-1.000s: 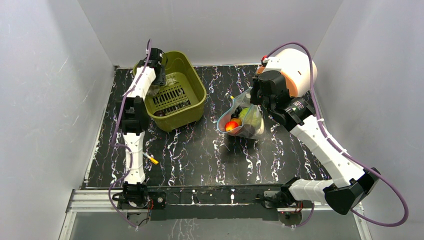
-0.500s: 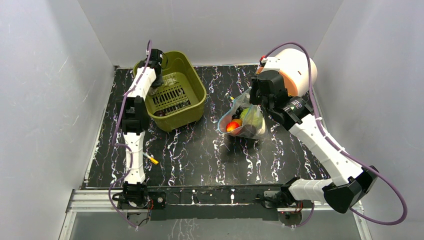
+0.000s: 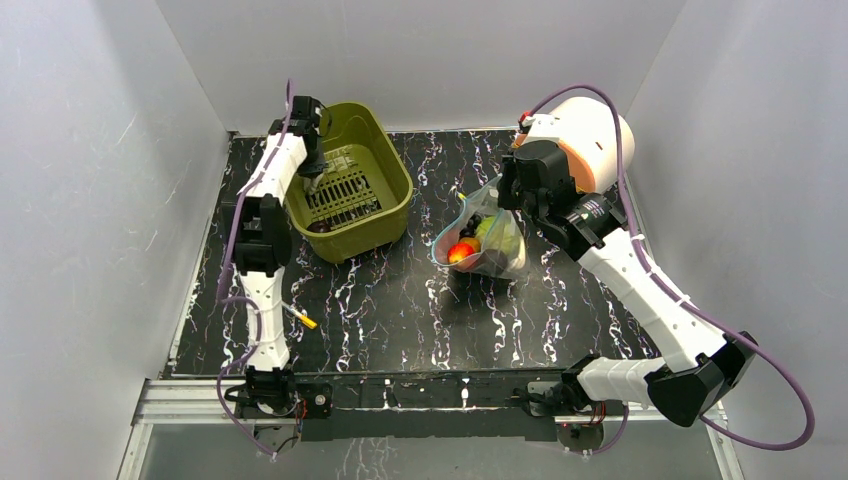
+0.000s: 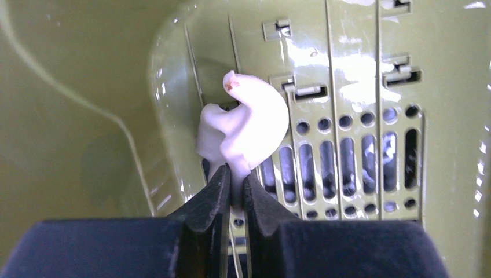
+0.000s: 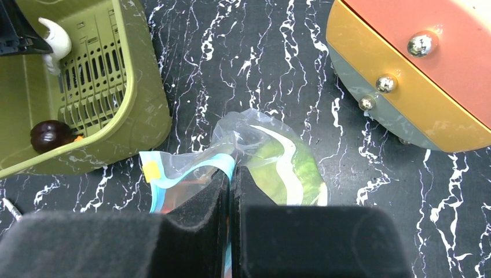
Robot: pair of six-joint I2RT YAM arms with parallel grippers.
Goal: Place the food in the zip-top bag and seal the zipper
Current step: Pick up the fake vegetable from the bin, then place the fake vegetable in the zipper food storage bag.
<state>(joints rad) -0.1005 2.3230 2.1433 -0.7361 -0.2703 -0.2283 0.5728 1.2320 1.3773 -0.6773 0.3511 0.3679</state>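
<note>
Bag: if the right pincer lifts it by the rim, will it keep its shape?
Probably not: the bag looks thin and crumpled where the right pincer pinches it, so it should sag. The cabbage and fruit inside likely weigh down its bottom. Its glossy film may slip.

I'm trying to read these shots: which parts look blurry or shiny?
Left wrist view: the white piece is soft-edged, and glare streaks the olive bin. Right wrist view: the clear bag glints. Top view: sharp, evenly lit.

Wall of olive bin [image 4: 87,116] close only to the left of left pincer [image 4: 235,174], open overhead
</note>
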